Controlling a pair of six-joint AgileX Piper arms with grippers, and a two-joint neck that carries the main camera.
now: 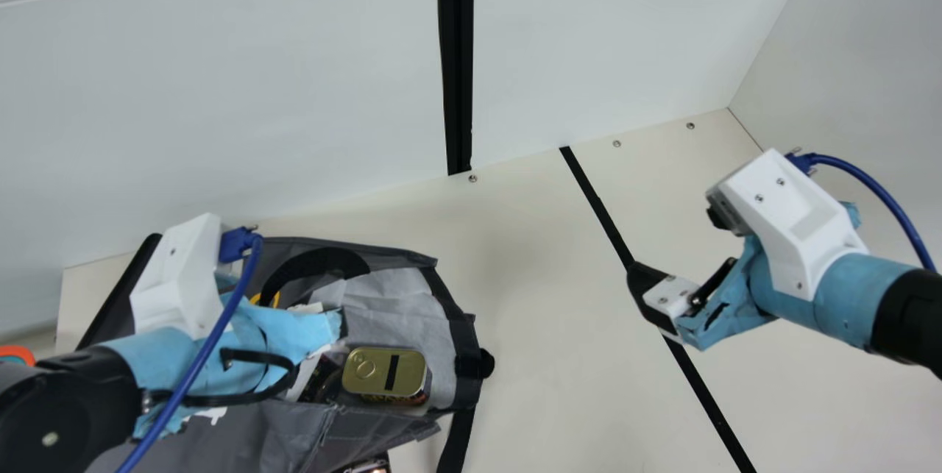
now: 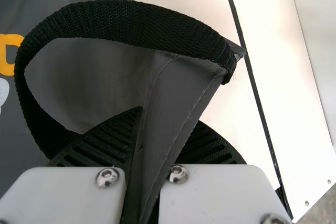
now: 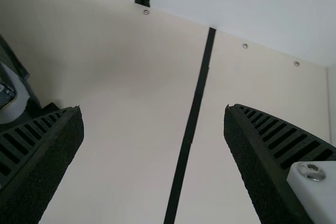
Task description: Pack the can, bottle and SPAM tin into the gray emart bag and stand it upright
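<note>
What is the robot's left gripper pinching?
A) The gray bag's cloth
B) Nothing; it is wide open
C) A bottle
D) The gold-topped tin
A: in the left wrist view, a stitched fold of the gray bag runs between the black ribbed fingers of the left gripper.

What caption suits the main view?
Gold-lidded SPAM tin in the gray emart bag, left arm across the bag, open right claw over the cream table.

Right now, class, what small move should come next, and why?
Probably draw back the right gripper: it's open and empty, the tin lies near the mouth of the bag, and the left gripper pinches the bag's edge.
</note>
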